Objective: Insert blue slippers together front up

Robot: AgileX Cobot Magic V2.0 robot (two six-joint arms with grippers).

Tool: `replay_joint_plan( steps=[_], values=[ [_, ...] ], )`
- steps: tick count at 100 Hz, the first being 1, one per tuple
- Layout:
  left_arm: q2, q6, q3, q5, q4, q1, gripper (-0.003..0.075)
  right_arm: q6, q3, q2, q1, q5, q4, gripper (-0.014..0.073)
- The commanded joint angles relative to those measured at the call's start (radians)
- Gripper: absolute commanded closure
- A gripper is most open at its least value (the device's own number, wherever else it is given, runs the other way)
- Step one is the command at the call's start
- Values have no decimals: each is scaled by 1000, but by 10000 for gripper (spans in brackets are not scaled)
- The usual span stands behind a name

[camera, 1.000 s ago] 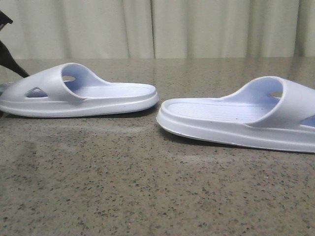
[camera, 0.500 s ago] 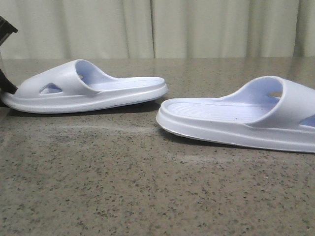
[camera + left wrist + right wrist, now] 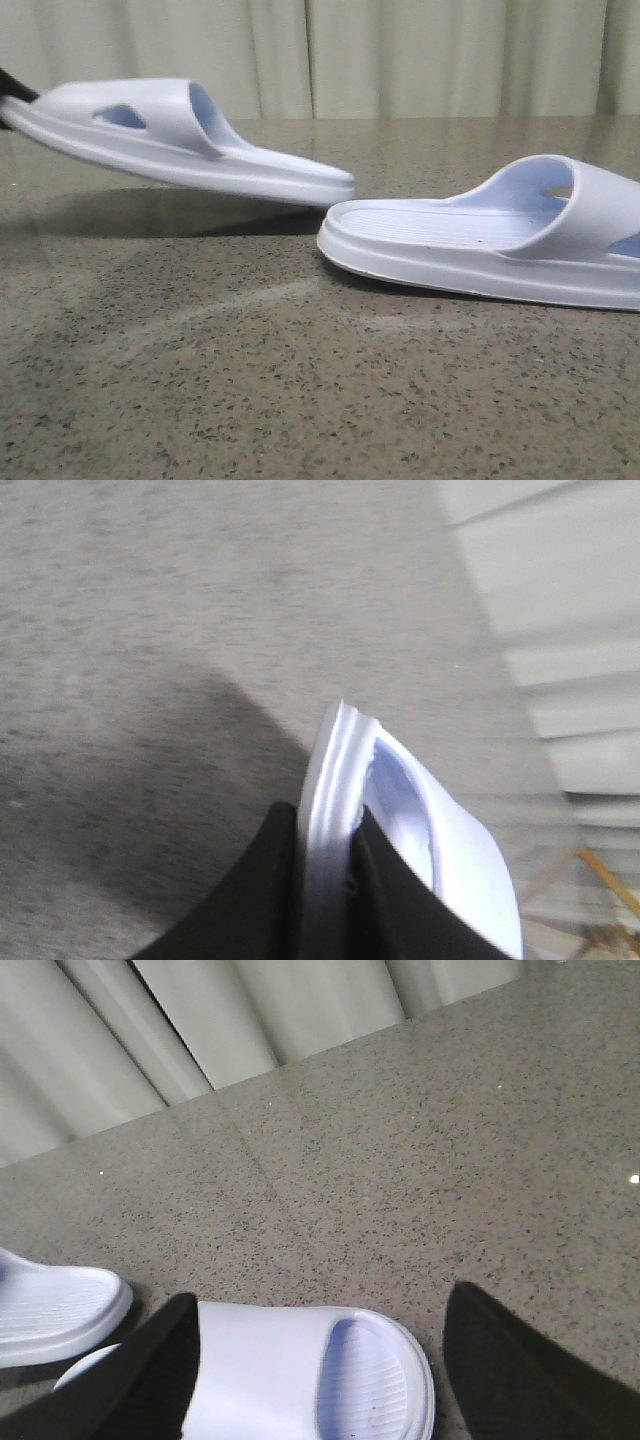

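Left end effector (image 3: 325, 880) clamped on the rim of the left slipper (image 3: 180, 135), one black finger (image 3: 255, 890) on either side of the foam edge; only a sliver of it showing in the front view at the far left edge, behind the slipper's toe end. Left slipper raised off the desk (image 3: 300, 380) at the gripped end, tilted down toward its heel, heel tip just beside the heel of the right slipper (image 3: 480, 245); impossible to tell from the front whether the two touch. Dark shadow under the raised slipper. In the left wrist view, mostly blurred: just the pinched rim and part of the strap clear.

Right end effector (image 3: 320, 1360) spread wide, fingers (image 3: 150, 1370) parted, poised over the right slipper's strap, gripping nothing; finger bases cut off by the frame edge. Right slipper flat on the desk, sole down, its toe end cut off at the front view's right edge. Pleated curtain (image 3: 400, 55) behind the desk.
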Motion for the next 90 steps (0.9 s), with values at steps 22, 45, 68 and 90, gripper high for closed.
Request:
replay_joint_plan(
  steps=[22, 45, 68, 90],
  values=[
    [-210, 8, 29, 62, -27, -8, 701, -1, -35, 22, -6, -69, 6, 148],
    [-295, 8, 132, 90, -79, -8, 701, 109, -3, 97, -19, -73, 1, 149],
    [-324, 8, 161, 89, -79, -8, 701, 152, 0, 203, -45, -71, 1, 149],
    [-325, 8, 161, 93, -79, -8, 701, 156, 0, 282, -47, -71, 1, 149]
  ],
)
